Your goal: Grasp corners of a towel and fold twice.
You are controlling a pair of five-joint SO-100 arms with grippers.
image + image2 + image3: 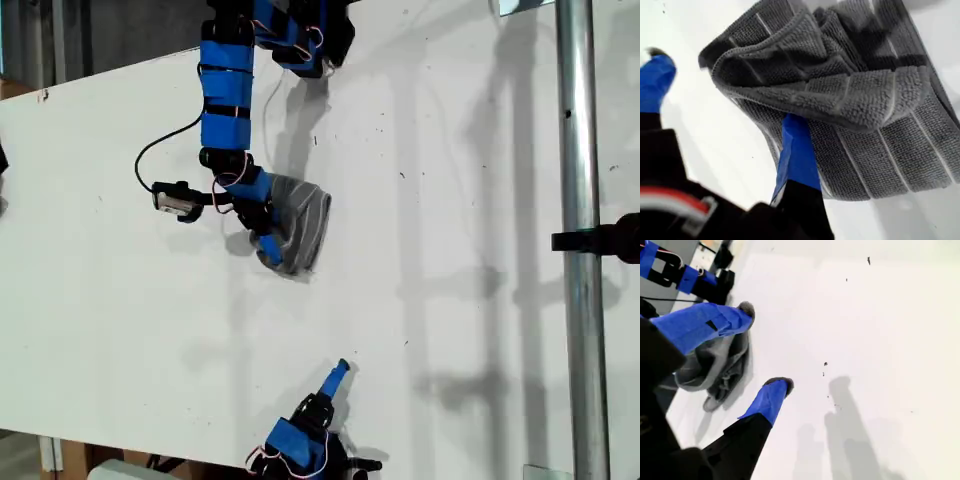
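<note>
Where the exterior view shows the white table [480,200], the towel [300,225] lies bunched in a grey striped heap a little toward that view's left of centre, in the upper half, folded over on itself rather than spread flat. My first gripper [268,240] is at that heap: the first wrist view looks straight along a blue finger [796,155] that runs under a draped fold of the towel [840,95], with several layers of cloth lying over and beside it. The other finger shows only as a blue blur at the edge of that view, apart from the cloth, so I read the jaws as spread, with the towel resting over one finger; whether any cloth is pinched I cannot tell. One rounded corner [715,75] of the cloth hangs free near the fold. My second gripper [338,375] stands low in the exterior view, near the table's near edge, well apart from the towel. In the second wrist view its two blue fingers [767,400] are parted with bare table between them, holding nothing; the towel [720,367] shows beyond them, with the first arm [685,277] above it
</note>
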